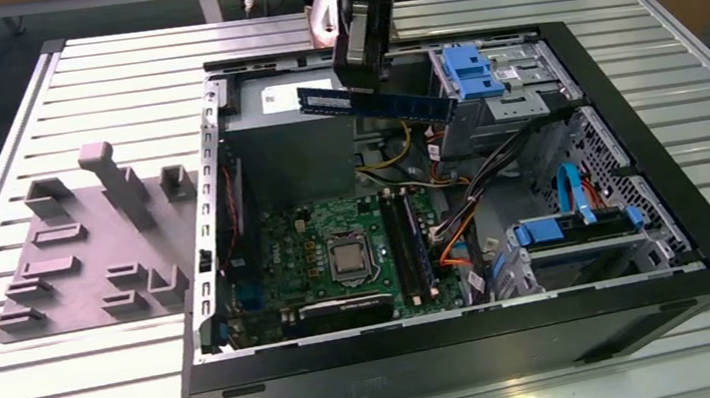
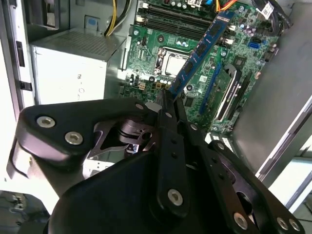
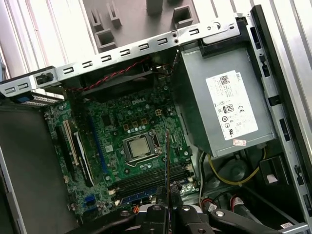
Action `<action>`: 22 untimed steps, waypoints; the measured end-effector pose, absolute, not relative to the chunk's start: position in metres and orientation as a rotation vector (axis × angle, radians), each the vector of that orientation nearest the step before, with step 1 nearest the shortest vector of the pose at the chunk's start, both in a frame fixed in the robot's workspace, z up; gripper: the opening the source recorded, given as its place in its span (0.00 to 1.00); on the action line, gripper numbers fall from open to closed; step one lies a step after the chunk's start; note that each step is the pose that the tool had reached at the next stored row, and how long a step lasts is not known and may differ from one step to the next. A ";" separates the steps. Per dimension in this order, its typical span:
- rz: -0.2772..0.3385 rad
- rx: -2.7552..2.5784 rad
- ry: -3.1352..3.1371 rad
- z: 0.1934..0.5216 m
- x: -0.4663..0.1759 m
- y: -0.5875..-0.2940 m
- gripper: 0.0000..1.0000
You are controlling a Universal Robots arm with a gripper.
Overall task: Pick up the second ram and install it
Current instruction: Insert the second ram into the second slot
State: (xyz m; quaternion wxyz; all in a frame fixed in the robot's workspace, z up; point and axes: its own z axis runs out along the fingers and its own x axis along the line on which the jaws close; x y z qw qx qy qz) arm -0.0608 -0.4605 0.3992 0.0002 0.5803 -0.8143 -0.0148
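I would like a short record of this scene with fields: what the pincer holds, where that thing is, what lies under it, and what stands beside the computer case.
pincer: shut on the second ram, gripping it near its middle
second ram: in the air over the open case, roughly level, touching no slot
case: lying open on the slatted table
under the ram: green motherboard with long black slot rails
beside the case: grey tray on the exterior view's left
task state: ram picked up, not yet installed

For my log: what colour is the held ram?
The second ram is blue with black chips; clearest in the second wrist view.
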 end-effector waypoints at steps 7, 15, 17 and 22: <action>-0.047 1.752 -2.608 0.399 -0.061 -0.460 0.14; -0.047 1.675 -2.659 0.399 -0.061 -0.460 0.14; -0.047 1.654 -2.672 0.399 -0.061 -0.460 0.14; -0.047 1.602 -2.705 0.399 -0.061 -0.460 0.14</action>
